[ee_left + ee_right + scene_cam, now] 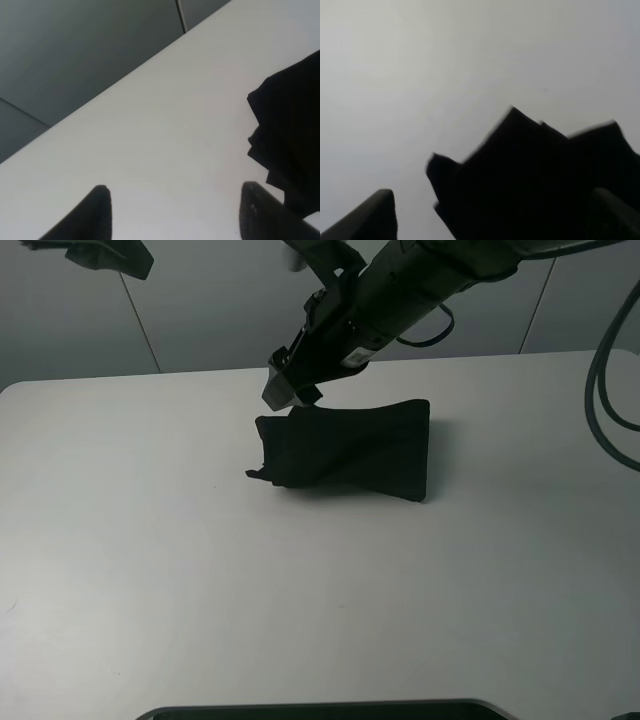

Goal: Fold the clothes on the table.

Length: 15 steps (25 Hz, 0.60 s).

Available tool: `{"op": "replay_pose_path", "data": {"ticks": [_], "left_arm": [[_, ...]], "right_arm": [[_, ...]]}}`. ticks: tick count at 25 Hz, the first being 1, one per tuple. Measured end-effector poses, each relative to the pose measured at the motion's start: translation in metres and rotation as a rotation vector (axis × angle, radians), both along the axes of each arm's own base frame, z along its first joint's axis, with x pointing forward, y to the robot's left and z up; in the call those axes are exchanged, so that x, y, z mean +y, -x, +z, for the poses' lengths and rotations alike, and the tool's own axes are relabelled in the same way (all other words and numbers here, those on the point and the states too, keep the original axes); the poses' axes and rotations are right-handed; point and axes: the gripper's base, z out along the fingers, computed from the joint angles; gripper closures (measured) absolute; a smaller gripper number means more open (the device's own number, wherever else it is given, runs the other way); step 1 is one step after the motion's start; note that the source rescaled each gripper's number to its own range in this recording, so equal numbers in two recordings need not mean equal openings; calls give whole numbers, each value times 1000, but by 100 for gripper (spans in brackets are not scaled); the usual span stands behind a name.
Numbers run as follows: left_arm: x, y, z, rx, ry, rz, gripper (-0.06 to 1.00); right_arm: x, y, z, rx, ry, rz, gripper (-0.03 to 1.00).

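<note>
- Task progress: the black garment (pixel 345 452) already lies as a compact, layered bundle near the middle of the white table (pixel 150 560), toward its far side. I judge the folding to be well advanced.
- What is left: the bundle's left end is uneven, with a small corner poking out low and the upper corner raised. A final lay-down or tidy of that end seems to remain; whether another fold is needed I cannot tell.
- Right gripper (pixel 290 390): my right arm reaches across the middle, and its tip is in the air, seen in front of the upper left corner of the garment. In the right wrist view the fingers (pixel 372 217) appear set apart, with dark folded cloth (pixel 530 180) filling the space between them. They are opening above the fabric, not pinching it; that view is blurred.
- Left gripper (pixel 175 215): my left arm is raised at the far left, well apart from the work. Its fingers (pixel 90 215) stand wide with only bare table between them, and the garment's edge (pixel 290 140) shows off to one side.
- Containers: no box, basket or bin is clearly visible. A dark object (pixel 330 710) shows at the near edge of the high view; too little of it is seen to name it or its contents.
</note>
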Motion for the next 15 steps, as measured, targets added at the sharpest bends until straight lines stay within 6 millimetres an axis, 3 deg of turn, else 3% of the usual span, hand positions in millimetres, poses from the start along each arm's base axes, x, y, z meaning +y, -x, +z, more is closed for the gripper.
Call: {"op": "replay_pose_path", "data": {"ticks": [4, 8, 11, 15], "left_arm": [[28, 32, 36, -94, 0, 50, 22], [68, 75, 71, -187, 9, 160, 13], [101, 112, 84, -194, 4, 278, 3], [141, 155, 98, -256, 13, 408, -3]], "right_arm": [[-41, 3, 24, -44, 254, -94, 13], [-81, 17, 65, -151, 456, -218, 12], [-108, 37, 105, -248, 505, -343, 12], [-148, 81, 162, -384, 451, -483, 12]]}}
